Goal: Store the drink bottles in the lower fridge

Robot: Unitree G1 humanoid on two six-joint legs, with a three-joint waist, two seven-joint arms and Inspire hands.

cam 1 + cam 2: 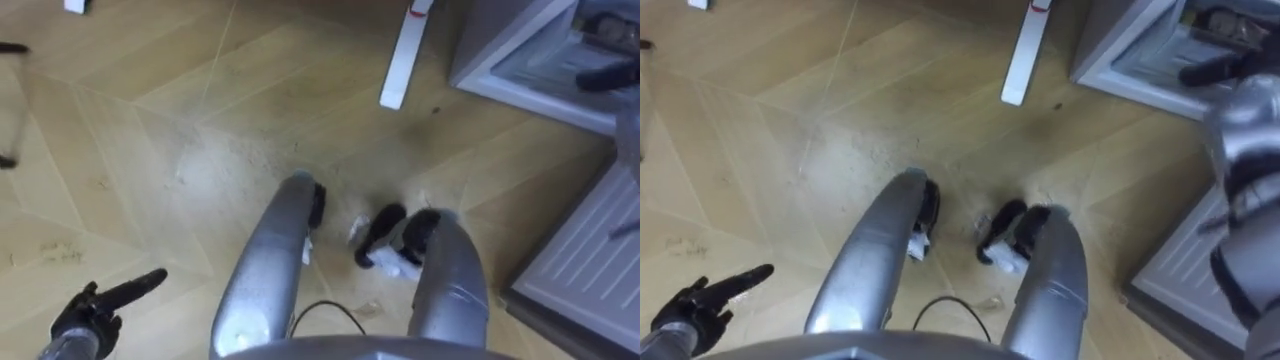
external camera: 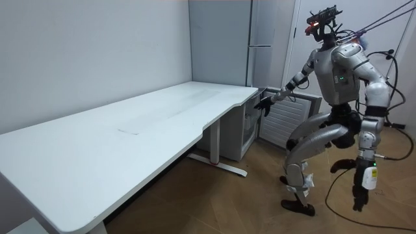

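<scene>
Reaching toward the open lower fridge [image 1: 495,45], the right hand [image 1: 606,74] is holding its fingers stretched out with nothing in them, while the left hand [image 1: 100,300] is hanging low at the robot's side, loosely open and empty too. Blurred dark shapes [image 1: 612,24] just beyond the right hand's fingertips, inside the fridge, may be the drinks, though I cannot tell. A full drink is likely going to feel rigid, smooth and weighty, so wrapping the hand round its middle is looking safest.
</scene>
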